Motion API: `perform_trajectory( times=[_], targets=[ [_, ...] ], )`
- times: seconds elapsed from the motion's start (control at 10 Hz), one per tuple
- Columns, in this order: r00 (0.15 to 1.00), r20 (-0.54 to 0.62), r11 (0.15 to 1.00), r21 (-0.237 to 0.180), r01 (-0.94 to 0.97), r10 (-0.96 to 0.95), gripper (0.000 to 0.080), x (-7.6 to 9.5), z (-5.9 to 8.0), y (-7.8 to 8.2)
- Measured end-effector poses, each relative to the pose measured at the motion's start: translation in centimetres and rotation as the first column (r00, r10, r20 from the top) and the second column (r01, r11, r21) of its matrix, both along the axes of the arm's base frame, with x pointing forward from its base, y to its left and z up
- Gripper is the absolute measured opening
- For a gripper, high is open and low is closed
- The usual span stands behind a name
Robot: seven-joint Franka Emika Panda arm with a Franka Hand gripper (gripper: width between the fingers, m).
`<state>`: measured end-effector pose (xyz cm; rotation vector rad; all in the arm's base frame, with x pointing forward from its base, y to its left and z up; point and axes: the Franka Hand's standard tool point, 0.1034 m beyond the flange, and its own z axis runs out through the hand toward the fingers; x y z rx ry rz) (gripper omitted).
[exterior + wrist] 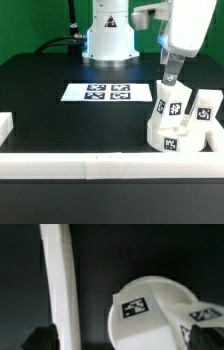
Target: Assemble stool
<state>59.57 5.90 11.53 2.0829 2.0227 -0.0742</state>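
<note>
The white stool seat [168, 138] lies at the exterior view's right, near the front rail. Two white tagged leg blocks stand up from it, one [172, 103] nearer the middle and one [206, 108] further right. My gripper [169, 76] hangs just above the nearer leg block, apart from it. In the wrist view the rounded white stool part [160, 308] with its tags fills the space below the gripper [125, 339]. The dark fingertips [40, 336] stand wide apart at the picture's edges. The gripper is open and holds nothing.
The marker board [97, 92] lies flat in front of the robot base [108, 40]. A long white border rail [90, 165] runs along the front, also seen in the wrist view [60, 286]. A short rail piece [5, 126] stands at the exterior view's left.
</note>
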Motion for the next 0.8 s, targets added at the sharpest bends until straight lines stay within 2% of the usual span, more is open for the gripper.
perform_trajectory(
  times=[0.5,0.8],
  targets=[
    [0.932,-0.092,0.929,-0.092,-0.358,0.35,0.0649,0.5,-1.0,0.5],
    [0.939,-0.096,0.936,-0.093,-0.338,0.33,0.0649,0.3,-1.7,0.5]
  ],
)
